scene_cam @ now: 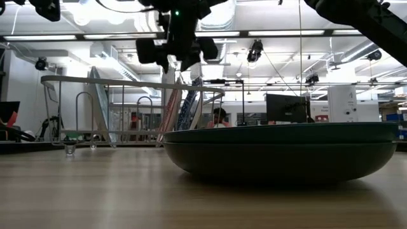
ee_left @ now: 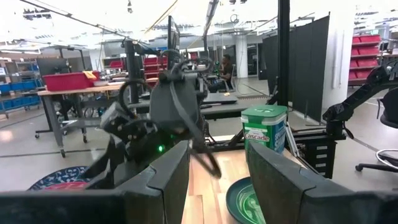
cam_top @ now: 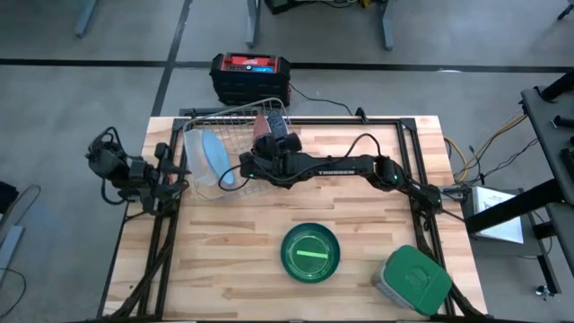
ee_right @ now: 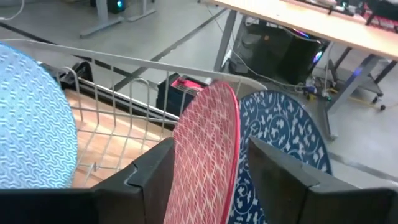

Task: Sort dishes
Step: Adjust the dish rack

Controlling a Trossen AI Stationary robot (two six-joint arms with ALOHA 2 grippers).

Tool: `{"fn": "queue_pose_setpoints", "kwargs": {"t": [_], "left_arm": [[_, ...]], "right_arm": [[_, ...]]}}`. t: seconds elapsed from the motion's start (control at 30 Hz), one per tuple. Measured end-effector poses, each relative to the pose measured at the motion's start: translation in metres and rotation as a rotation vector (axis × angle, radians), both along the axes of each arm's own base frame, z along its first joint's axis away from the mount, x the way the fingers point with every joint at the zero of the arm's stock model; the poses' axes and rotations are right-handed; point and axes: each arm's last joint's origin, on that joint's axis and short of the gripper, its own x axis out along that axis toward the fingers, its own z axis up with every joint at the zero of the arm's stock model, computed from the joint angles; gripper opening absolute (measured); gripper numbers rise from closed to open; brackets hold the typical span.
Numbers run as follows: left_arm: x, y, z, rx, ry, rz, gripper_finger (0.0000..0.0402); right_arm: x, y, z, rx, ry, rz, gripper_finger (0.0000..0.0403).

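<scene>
Standing on edge in the wire metal rack (ee_right: 118,134), the round reddish plate with a white lattice pattern (ee_right: 208,155) sits just in front of a dark blue floral plate (ee_right: 283,143), with a pale blue wavy-patterned plate (ee_right: 31,130) a few slots away. Your right gripper (ee_right: 208,171) straddles the reddish plate's rim, fingers parted with clear gaps on both sides, so nothing is gripped. Lift straight or a finger may drag the rim and tip the plate into its blue neighbour. A dark green round dish (cam_top: 310,252) waits on the wooden worktop (cam_top: 224,269), well apart from the rack, near a square grey container with a green lid (cam_top: 413,280). Your left gripper (ee_left: 214,180) idles half-open at the worktop's left edge.
</scene>
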Motion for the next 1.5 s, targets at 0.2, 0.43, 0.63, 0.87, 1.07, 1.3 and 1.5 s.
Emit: {"fn": "queue_pose_setpoints", "kwargs": {"t": [0.2,0.43,0.63,0.87,1.07,1.3,1.5], "left_arm": [[0.007,-0.006,-0.002,0.003,0.036,-0.002,0.0152],[0.034,-0.028,-0.001,0.064,0.11,0.0,0.0152],[0.058,-0.047,-0.01,0.153,0.247,0.026,0.0152],[0.067,-0.057,-0.025,0.085,0.535,0.027,0.0152],[0.081,-0.069,-0.037,-0.006,0.696,0.072,0.0152],[0.088,-0.073,-0.058,-0.034,0.826,0.216,0.0152],[0.083,-0.065,-0.069,-0.114,0.868,0.412,0.0152]], "right_arm": [[-0.007,0.011,0.017,-0.006,0.072,0.029,0.0201],[-0.032,0.034,0.041,0.104,0.193,0.147,0.0177],[-0.051,0.056,0.043,0.16,0.404,0.259,0.0127],[-0.066,0.095,0.046,0.152,0.502,0.329,0.0038],[-0.068,0.106,0.046,0.154,0.477,0.332,0.0007],[-0.069,0.104,0.047,0.144,0.457,0.302,0.0002],[-0.069,0.104,0.047,0.146,0.449,0.297,0.0001]]}}
